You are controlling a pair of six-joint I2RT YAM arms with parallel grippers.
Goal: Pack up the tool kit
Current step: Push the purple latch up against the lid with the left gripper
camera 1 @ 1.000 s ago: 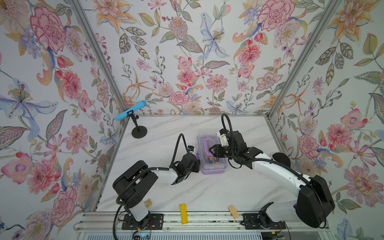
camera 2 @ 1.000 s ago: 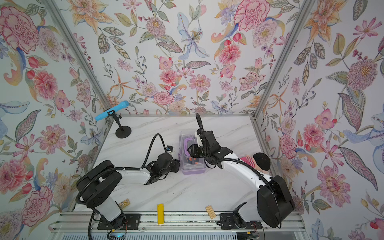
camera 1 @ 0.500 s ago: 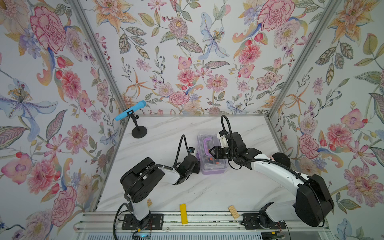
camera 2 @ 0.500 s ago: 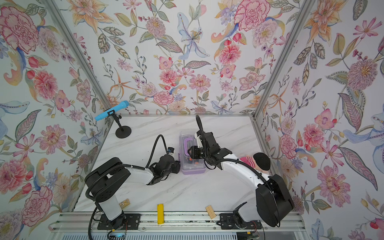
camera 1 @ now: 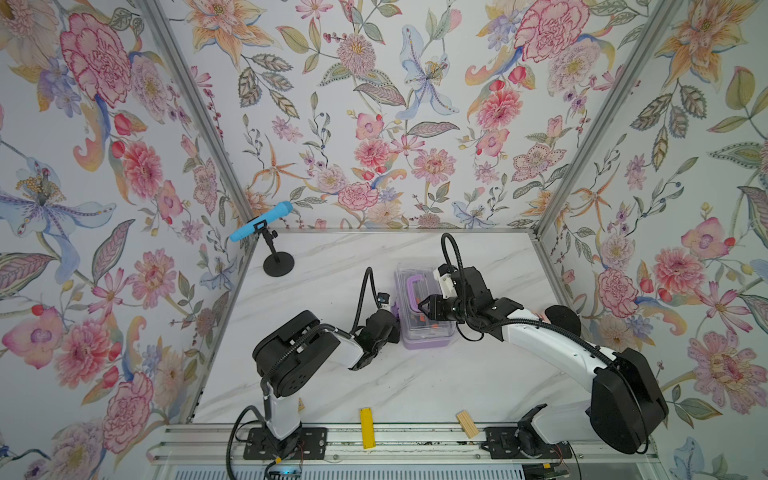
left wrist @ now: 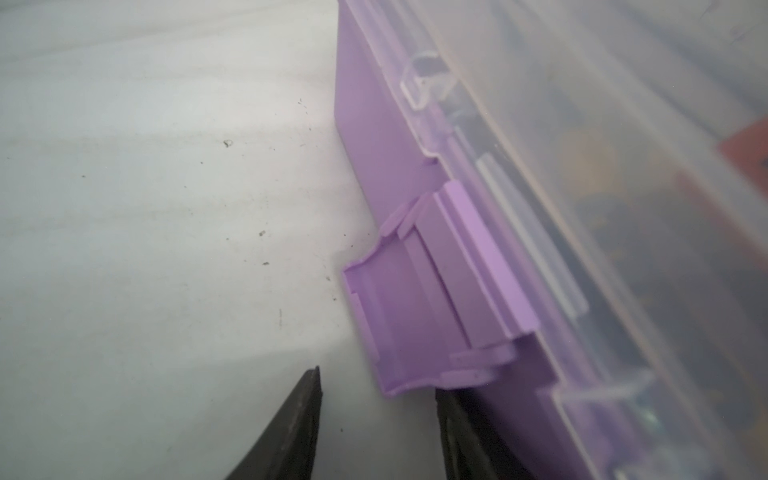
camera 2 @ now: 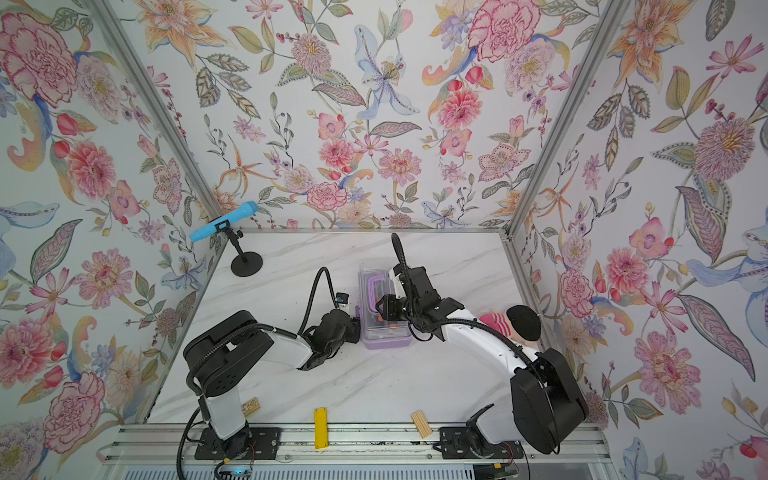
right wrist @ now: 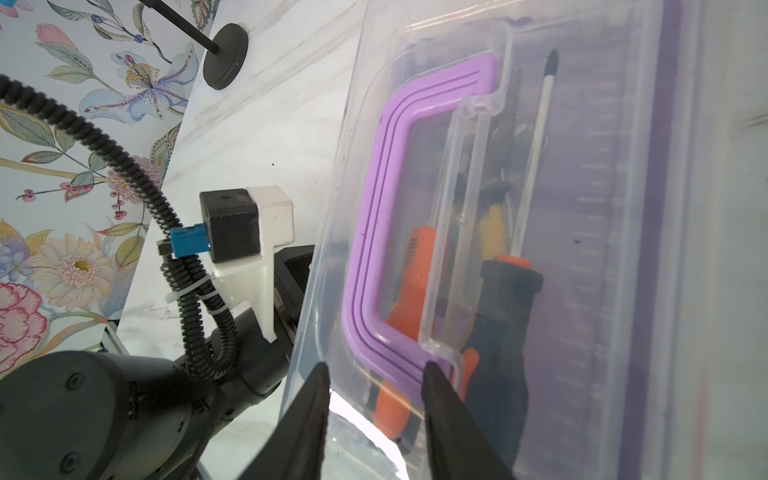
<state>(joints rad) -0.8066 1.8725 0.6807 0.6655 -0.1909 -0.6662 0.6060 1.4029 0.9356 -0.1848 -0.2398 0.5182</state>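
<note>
Now my left claw (left wrist: 376,386) is spread and grips nothing. Its tips are low over the marble, just short of the purple latch (left wrist: 415,299). One finger sits hard by the lilac base (left wrist: 374,145); whether it touches I cannot tell. The latch's free edge stands out from the base wall. My right claw (right wrist: 376,365) is spread too and holds nothing. It hangs over the clear lid (right wrist: 582,208), one tip at the end of the purple handle (right wrist: 374,208), which lies flat in the lid's recess.

The table (camera 1: 415,386) is white marble with grey veins, specked with dark crumbs near the latch. Floral walls (camera 1: 374,124) close it in at 9, 12 and 3 o'clock. A blue microphone (camera 1: 260,221) on a black stand fills the 10 o'clock corner. A metal rail (camera 1: 415,440) runs along the 6 o'clock edge, where a yellow bar (camera 1: 366,422) and a wooden block (camera 1: 466,424) lie.

In both top views the tool kit (camera 1: 424,343) (camera 2: 386,340) stands about mid-table. My left claw is at its 9 o'clock side and my right reaches in from 3 o'clock. Its long axis runs from 12 to 6, and the latch faces 9 o'clock. Under the lid the orange-black screwdrivers (right wrist: 507,311) lie along that axis, shafts toward 12 and grips toward 6. The yellow-handled pliers (right wrist: 492,224) lie beside them.
</note>
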